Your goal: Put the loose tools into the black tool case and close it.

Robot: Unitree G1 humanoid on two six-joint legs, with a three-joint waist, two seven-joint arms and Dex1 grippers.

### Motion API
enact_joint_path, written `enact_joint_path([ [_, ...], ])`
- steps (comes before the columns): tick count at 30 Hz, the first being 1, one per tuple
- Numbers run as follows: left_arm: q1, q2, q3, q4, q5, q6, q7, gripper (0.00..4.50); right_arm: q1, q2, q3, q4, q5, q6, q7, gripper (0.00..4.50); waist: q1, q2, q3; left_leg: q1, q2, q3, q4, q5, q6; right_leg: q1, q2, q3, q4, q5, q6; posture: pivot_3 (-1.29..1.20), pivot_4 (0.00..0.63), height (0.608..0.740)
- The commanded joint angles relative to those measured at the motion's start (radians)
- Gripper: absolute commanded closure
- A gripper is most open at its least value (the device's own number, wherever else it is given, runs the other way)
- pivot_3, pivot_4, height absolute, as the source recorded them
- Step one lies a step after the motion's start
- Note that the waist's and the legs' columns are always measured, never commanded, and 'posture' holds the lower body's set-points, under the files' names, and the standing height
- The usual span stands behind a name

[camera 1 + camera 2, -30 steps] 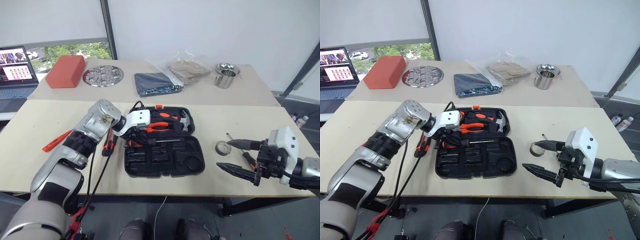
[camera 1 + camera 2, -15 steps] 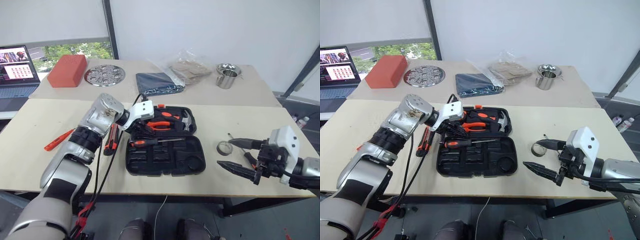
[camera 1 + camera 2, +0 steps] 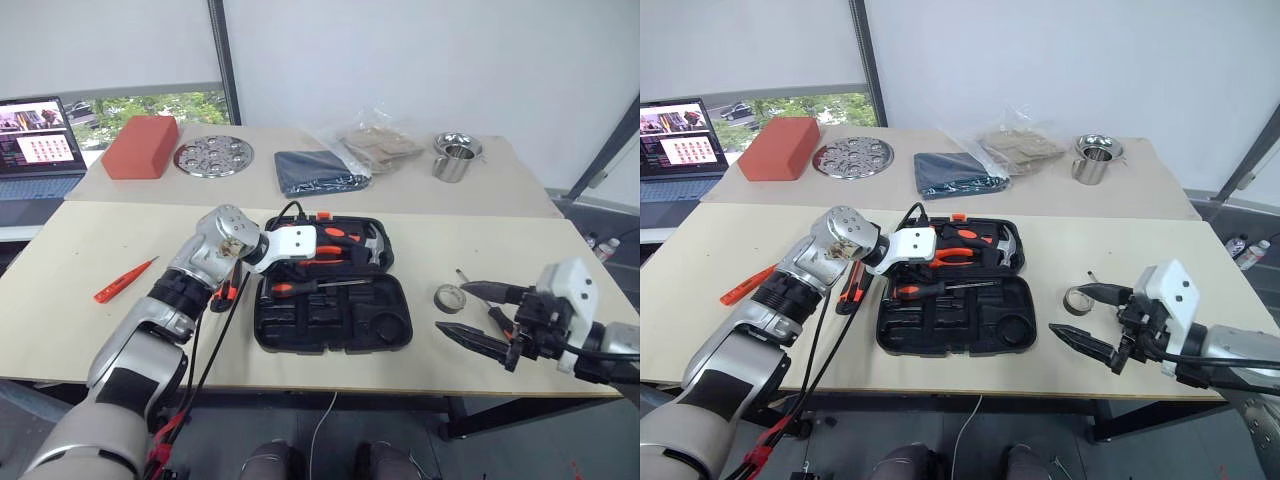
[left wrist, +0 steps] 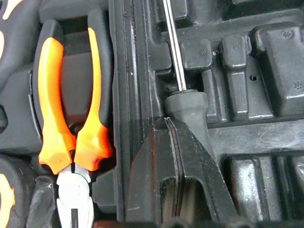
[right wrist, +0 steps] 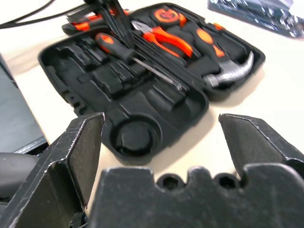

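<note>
Head views: black tool case [image 3: 330, 315] lies open mid-table, lid half to the rear w/ pliers [image 3: 325, 250] and hammer [image 3: 368, 243] seated. One orange-and-black screwdriver [image 3: 940, 288] lies across the tray near the hinge, shaft toward robot's right. L gripper [image 3: 298, 262] sits low over its handle end, fingers shut, nothing held. Still loose: what looks like a utility knife on table beside case's left edge, partly under L arm; thin orange tester screwdriver [image 3: 124, 280] well out left; grey tape roll [image 3: 448, 297] right of case; one more dark tool [image 3: 492, 314] behind R gripper, type unclear. R gripper [image 3: 478, 316] hovers near the roll, jaws spread wide, empty.

L wrist view: closed fingertips [image 4: 172, 156] touch the screwdriver's black collar; looks like nudging it into its recess, not gripping.

R wrist view: open fingers frame the case; round recess near front corner prob. for the roll.

Handling: screwdrivers rigid, light, rubbery handles, take at mid-handle; shafts slick, may roll. Tape roll light, stiff ring, pinch across the rim. Case lid stiff plastic, push from rear edge.

Surface/room: pale smooth tabletops, two pushed together; rear one holds red block [image 3: 139, 146], perforated metal disc [image 3: 213, 156], dark folded cloth [image 3: 315, 170], plastic bag [image 3: 380, 140], steel cup [image 3: 452, 157]; laptop [image 3: 38, 145] far left, white wall behind.
</note>
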Motion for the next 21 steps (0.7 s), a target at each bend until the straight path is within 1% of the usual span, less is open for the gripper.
enact_joint_path([
  [1, -0.002, -0.024, 0.048, -0.001, -0.082, 0.055, -0.081, 4.46, 0.022, 0.012, -0.061, -0.005, -0.005, -0.019, -0.008, 0.00, -0.001, 0.000, 0.000, 0.000, 0.000, 0.000, 0.000, 0.000, 0.000, 0.000, 0.000, 0.000, 0.000, 0.000, 0.000, 0.00, 0.150, 0.734],
  [4, -0.035, -0.041, 0.090, -0.002, -0.121, 0.099, -0.096, 4.46, 0.028, 0.014, -0.059, -0.011, -0.003, -0.019, -0.010, 0.00, -0.001, 0.000, 0.000, -0.001, 0.000, 0.000, 0.000, 0.000, 0.000, -0.001, 0.000, 0.000, 0.000, 0.002, -0.003, 0.00, 0.150, 0.734],
  [8, -0.048, -0.040, 0.097, -0.021, -0.141, 0.124, -0.135, 4.46, 0.020, 0.011, -0.052, -0.020, 0.008, -0.011, -0.011, 0.00, 0.001, 0.000, 0.000, -0.002, -0.001, 0.000, 0.000, 0.000, 0.000, -0.001, 0.000, -0.001, 0.000, 0.003, -0.004, 0.00, 0.150, 0.734],
  [12, -0.028, -0.031, 0.056, -0.031, -0.102, 0.079, -0.139, 4.46, 0.015, 0.005, -0.043, -0.038, 0.021, -0.002, -0.008, 0.00, 0.000, 0.000, 0.000, -0.002, -0.001, 0.000, 0.000, 0.000, 0.000, -0.001, 0.000, 0.000, 0.000, 0.003, -0.004, 0.00, 0.150, 0.734],
  [14, -0.015, -0.032, 0.042, -0.019, -0.077, 0.045, -0.115, 4.46, 0.011, 0.005, -0.042, -0.044, 0.025, 0.002, -0.012, 0.00, 0.000, 0.000, 0.000, -0.002, -0.001, 0.000, 0.000, 0.000, 0.000, -0.001, 0.000, 0.000, 0.000, 0.003, -0.004, 0.00, 0.150, 0.734],
  [16, -0.019, -0.038, 0.042, 0.007, -0.063, 0.024, -0.091, 4.46, 0.006, 0.002, -0.042, -0.047, 0.029, 0.007, -0.016, 0.00, 0.000, 0.000, 0.000, -0.002, -0.001, 0.000, 0.000, 0.000, 0.000, -0.001, 0.000, 0.000, -0.001, 0.003, -0.004, 0.00, 0.150, 0.734],
  [21, -0.041, -0.037, 0.060, 0.024, -0.080, 0.026, -0.104, 4.46, 0.008, -0.001, -0.040, -0.049, 0.028, 0.008, -0.015, 0.00, 0.000, 0.000, 0.000, -0.002, -0.001, -0.001, 0.000, 0.000, 0.000, -0.001, 0.000, 0.000, -0.001, 0.003, -0.004, 0.00, 0.150, 0.734],
])
